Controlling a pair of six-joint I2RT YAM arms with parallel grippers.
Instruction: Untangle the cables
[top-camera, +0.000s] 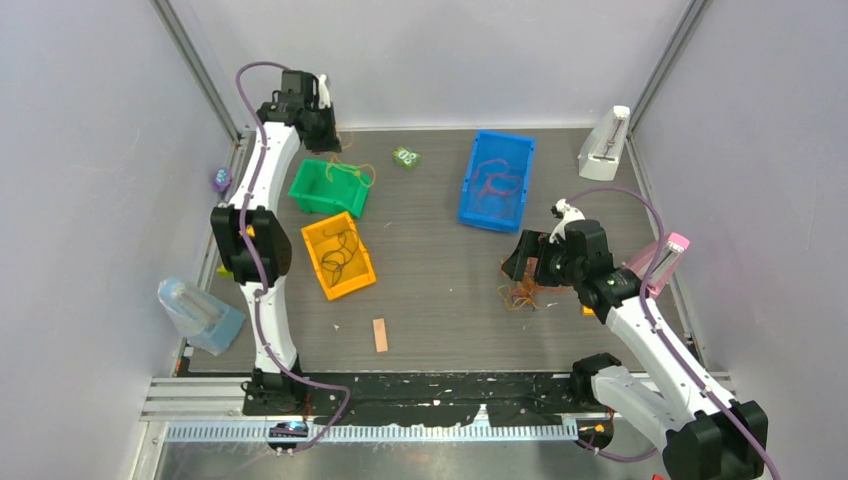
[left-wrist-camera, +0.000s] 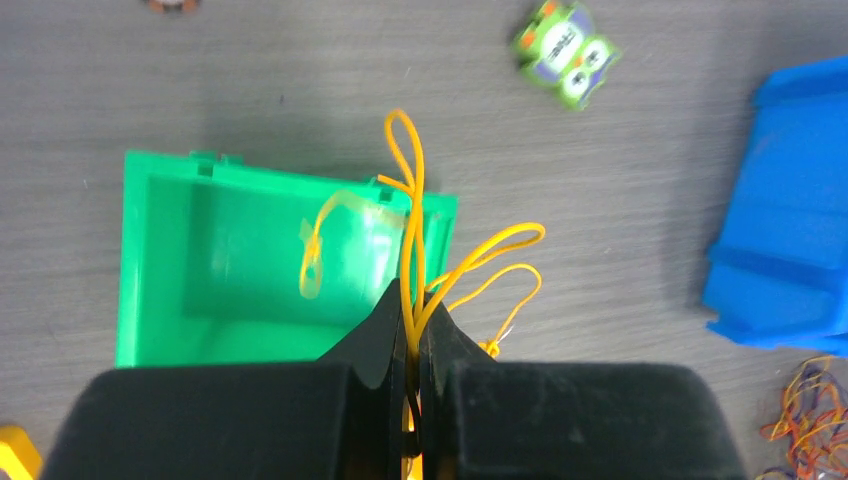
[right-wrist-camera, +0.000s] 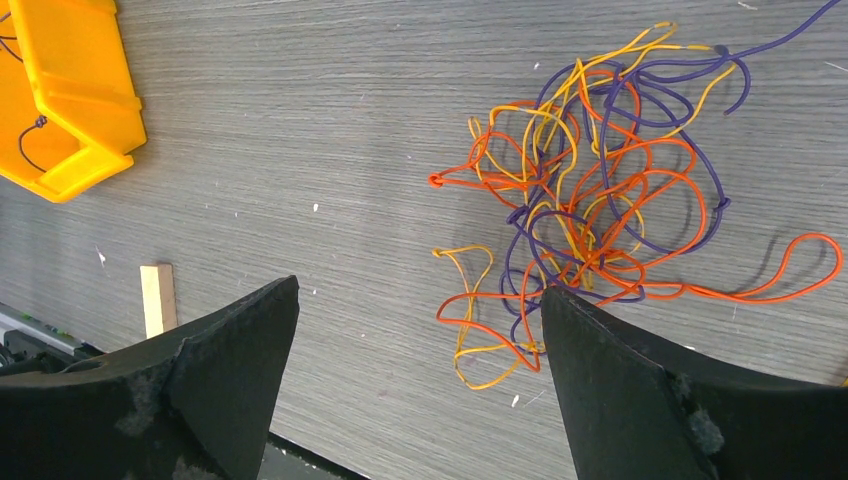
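Observation:
My left gripper (left-wrist-camera: 412, 300) is shut on a thin yellow cable (left-wrist-camera: 410, 200), whose loops hang over the right wall of the green bin (left-wrist-camera: 160, 260). From above, this gripper (top-camera: 332, 138) hovers behind the green bin (top-camera: 300, 190). A tangle of orange, yellow and purple cables (right-wrist-camera: 600, 190) lies on the table. My right gripper (right-wrist-camera: 420, 290) stands wide open just to its near left, its right finger (right-wrist-camera: 620, 390) at the tangle's edge, holding nothing. From above, the right gripper (top-camera: 522, 268) is over the tangle (top-camera: 520, 296).
An orange bin (top-camera: 352, 283) holds a dark cable and a blue bin (top-camera: 470, 190) holds red ones. A green owl toy (top-camera: 406, 157), a small wooden block (top-camera: 380, 334), a white stand (top-camera: 604, 145), a pink-capped object (top-camera: 668, 255) and a clear bag (top-camera: 195, 312) lie around.

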